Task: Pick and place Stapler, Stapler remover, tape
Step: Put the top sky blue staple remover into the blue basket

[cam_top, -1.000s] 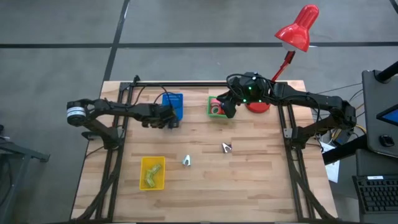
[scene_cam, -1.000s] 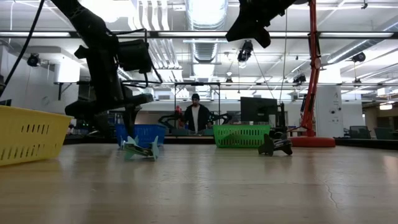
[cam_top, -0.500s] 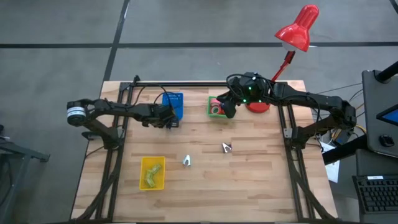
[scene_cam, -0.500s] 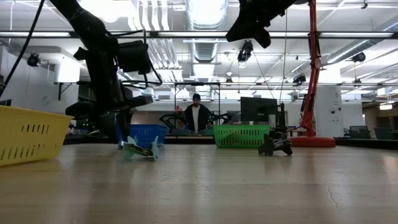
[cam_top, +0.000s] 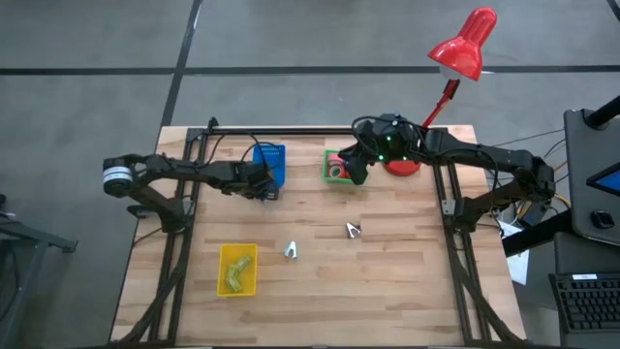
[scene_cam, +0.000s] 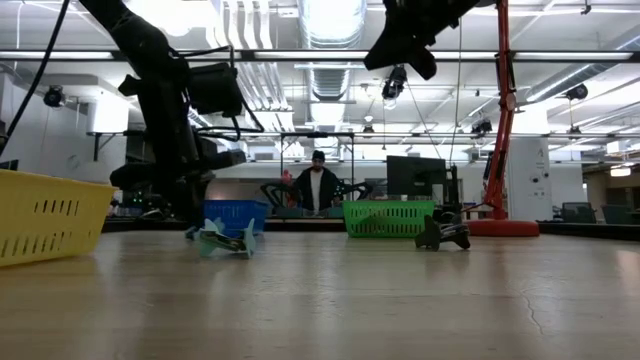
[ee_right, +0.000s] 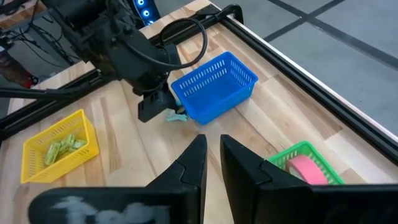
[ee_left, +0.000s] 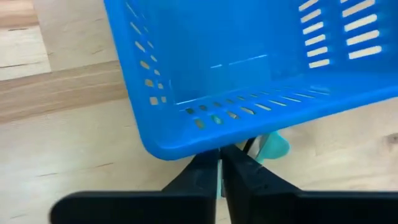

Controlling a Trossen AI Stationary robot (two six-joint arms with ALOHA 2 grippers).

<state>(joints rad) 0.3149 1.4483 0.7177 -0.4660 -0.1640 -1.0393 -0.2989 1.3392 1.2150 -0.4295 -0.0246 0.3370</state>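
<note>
Wooden desk point(cam_top: 387, 281): blue bin point(cam_top: 270, 161) far left, green bin point(cam_top: 335, 167) far centre, yellow bin point(cam_top: 237, 269) near left. Left claw point(ee_left: 220, 176) closed on a teal object point(ee_left: 272, 147); right claw point(ee_right: 212, 155) slightly parted, empty. A person point(scene_cam: 317, 188) stands beyond.

You are looking at a wooden table point(cam_top: 387, 291) that is carrying 3 bins: a blue bin point(cam_top: 270, 161) and a green bin point(cam_top: 335, 167) sitting near the far edge, and a yellow bin point(cam_top: 237, 269) sitting toward the front. 2 small objects, one pale point(cam_top: 291, 251) and one dark point(cam_top: 353, 230), are lying on the bare wood between them. A red lamp base point(cam_top: 402, 165) is standing just beside the green bin.
</note>
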